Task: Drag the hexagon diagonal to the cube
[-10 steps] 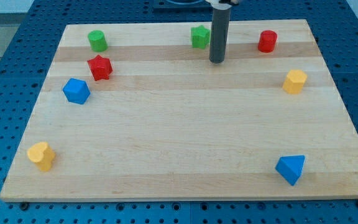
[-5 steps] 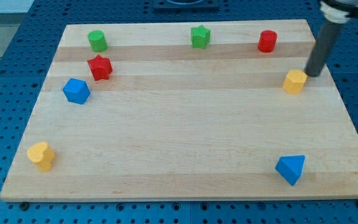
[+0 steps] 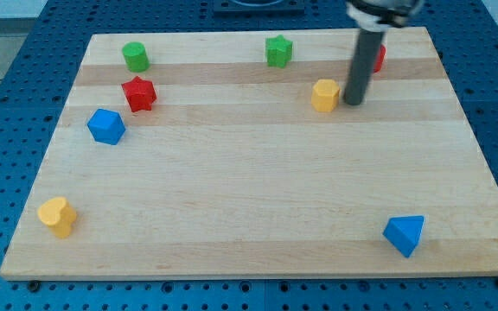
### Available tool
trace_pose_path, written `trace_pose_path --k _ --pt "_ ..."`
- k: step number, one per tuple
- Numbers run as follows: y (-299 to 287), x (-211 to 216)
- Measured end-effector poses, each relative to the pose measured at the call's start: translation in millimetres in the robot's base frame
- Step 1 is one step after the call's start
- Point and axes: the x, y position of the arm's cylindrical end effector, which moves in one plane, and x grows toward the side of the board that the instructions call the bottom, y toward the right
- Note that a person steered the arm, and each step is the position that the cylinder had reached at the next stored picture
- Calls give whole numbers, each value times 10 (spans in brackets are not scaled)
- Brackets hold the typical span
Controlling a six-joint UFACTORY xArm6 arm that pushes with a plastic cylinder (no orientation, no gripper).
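Observation:
The yellow hexagon block [image 3: 324, 95] lies on the wooden board, right of centre near the view's top. My tip [image 3: 352, 102] stands just to its right, touching or almost touching it. The blue cube [image 3: 106, 126] sits far off at the view's left. The rod partly hides the red cylinder [image 3: 378, 58] behind it.
A green cylinder [image 3: 135, 57] and a red star [image 3: 138, 93] sit at the top left above the blue cube. A green star [image 3: 278, 51] is at top centre. A yellow heart [image 3: 57, 216] is at bottom left, a blue triangular block [image 3: 404, 234] at bottom right.
My tip swung from top centre to the board's right edge, then moved left, pushing the yellow hexagon about a hundred pixels left and slightly up.

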Motion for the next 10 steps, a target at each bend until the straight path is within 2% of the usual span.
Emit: trace_pose_path --k 1,2,3,5,9,10 --pt "-999 43" --pt "-1664 -28" --pt "-1667 -239" --pt "-2982 150" --pt "-3251 1283" --pt "-3596 1326"
